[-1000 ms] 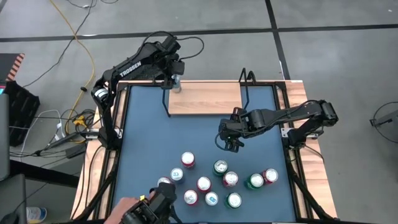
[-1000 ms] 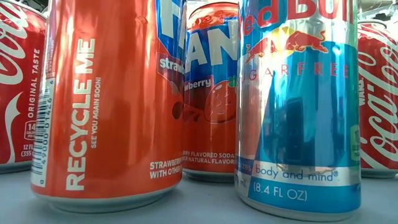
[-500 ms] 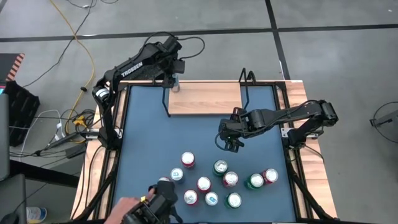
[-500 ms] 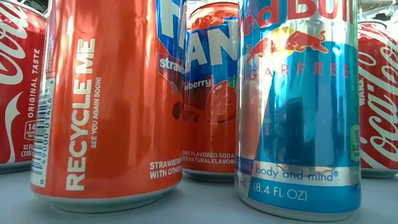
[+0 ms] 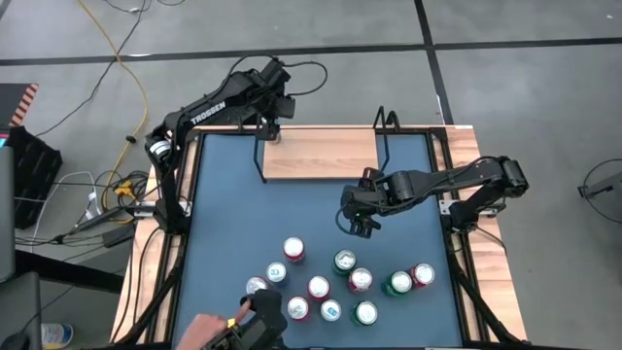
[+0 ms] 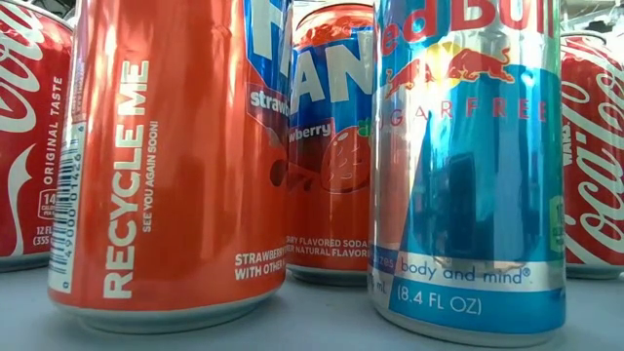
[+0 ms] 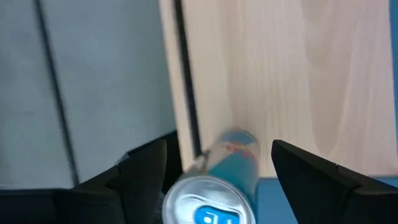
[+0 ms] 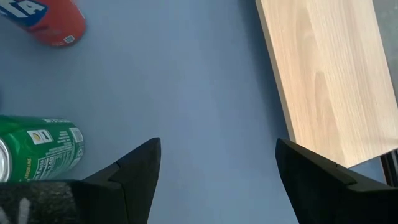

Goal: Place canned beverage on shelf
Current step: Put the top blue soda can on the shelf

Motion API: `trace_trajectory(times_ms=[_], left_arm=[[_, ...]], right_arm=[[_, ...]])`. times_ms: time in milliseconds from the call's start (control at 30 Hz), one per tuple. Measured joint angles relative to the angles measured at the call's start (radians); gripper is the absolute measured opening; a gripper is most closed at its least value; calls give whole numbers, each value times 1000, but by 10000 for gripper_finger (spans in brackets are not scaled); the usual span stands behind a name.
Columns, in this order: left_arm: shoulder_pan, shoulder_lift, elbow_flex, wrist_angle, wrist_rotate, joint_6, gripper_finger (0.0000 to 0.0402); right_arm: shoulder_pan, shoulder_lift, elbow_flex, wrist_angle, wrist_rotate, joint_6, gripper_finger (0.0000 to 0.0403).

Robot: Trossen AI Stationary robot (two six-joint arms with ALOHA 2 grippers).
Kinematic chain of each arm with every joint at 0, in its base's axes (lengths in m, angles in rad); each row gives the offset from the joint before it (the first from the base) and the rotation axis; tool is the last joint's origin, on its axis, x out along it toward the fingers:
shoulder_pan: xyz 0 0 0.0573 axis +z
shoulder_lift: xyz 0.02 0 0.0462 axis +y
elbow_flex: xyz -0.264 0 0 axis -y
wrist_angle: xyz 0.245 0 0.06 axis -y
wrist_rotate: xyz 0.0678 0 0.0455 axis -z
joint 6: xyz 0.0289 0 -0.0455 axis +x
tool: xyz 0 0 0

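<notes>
The left arm (image 5: 209,105) is stretched along the table's far edge from its base at the left edge, with its wrist bent down over the far-left corner of the shelf (image 5: 321,154). The left gripper (image 7: 219,163) is seen with its fingers (image 7: 146,171) spread wide, and a blue-and-silver can (image 7: 221,186) is seen standing upright between them on the shelf, just beside the black wire frame (image 7: 186,93) at that end. A gap is visible on only one side of the can, so it is not gripped.

The right arm (image 5: 457,180) is reached from the right edge toward the table's middle, elbow bent, its wrist hung over bare blue table (image 5: 224,214) just in front of the shelf. The right gripper (image 8: 214,162) is held wide open and nothing is held in it; a green can (image 8: 37,146) and an orange can (image 8: 46,22) are seen ahead of it.

A cluster of upright cans (image 5: 335,282) is gathered near the table's near edge. A person's hand (image 5: 204,329) with a dark object is seen at the near edge.
</notes>
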Motion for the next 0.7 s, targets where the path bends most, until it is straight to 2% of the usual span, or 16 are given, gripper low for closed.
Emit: trace_trajectory(times_ms=[133,233,367,500,700], left_arm=[[-40,-48,24,47,-50,-76,277],[-73,-93,95,51,-62,-207,277],[-83,-197,172,65,89,-435,277],[-61,-329,175,94,254,-604,277],[-60,-462,175,23,277,-626,277]], right_arm=[[0,0,0,28,0,-24,302],[-2,0,0,41,0,-34,302],[-15,0,0,74,1,-51,302],[-49,0,0,188,1,-123,302],[-153,0,0,492,-1,-267,302]])
